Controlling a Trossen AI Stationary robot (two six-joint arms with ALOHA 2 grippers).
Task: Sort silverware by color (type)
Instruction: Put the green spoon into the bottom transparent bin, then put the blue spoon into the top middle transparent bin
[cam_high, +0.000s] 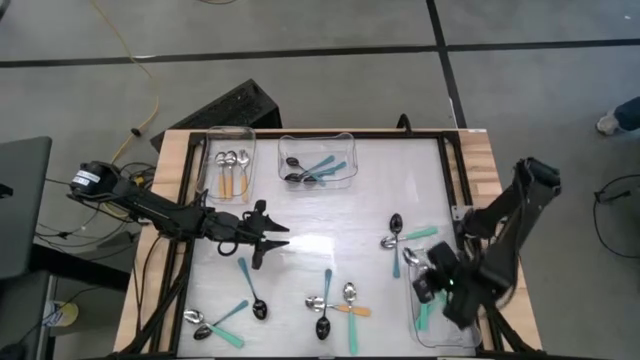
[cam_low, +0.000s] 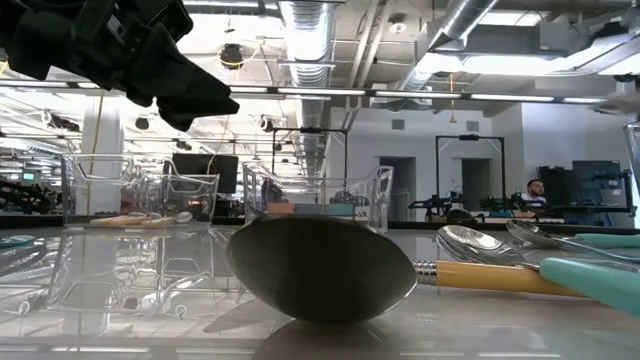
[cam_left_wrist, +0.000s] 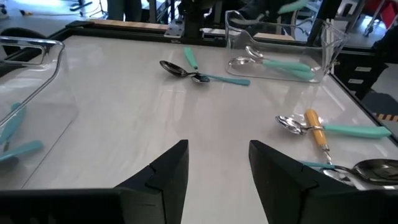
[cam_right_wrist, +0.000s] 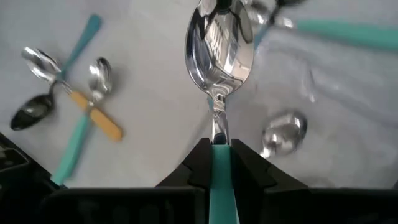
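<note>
The right hand (cam_right_wrist: 214, 163) is closed on the teal handle of a silver spoon (cam_right_wrist: 219, 46), bowl pointing away from the wrist. It holds this spoon over the clear bin (cam_high: 437, 335) at the near right corner of the table (cam_high: 350, 215), where other teal spoons already lie.

The left hand (cam_high: 283, 238) hovers over the left centre of the table, fingers (cam_left_wrist: 163, 177) parted, holding nothing.

Loose spoons lie on the table: a crossed group with one orange handle (cam_high: 352, 309) at near centre, a teal and blue pair (cam_high: 215, 325) at near left, one dark spoon (cam_high: 253, 287) just near the left hand, and a teal and blue pair (cam_high: 405, 238) right of centre.

At the far edge, the left bin (cam_high: 232, 162) holds orange-handled spoons; the bin beside it (cam_high: 317, 160) holds blue-handled spoons.
</note>
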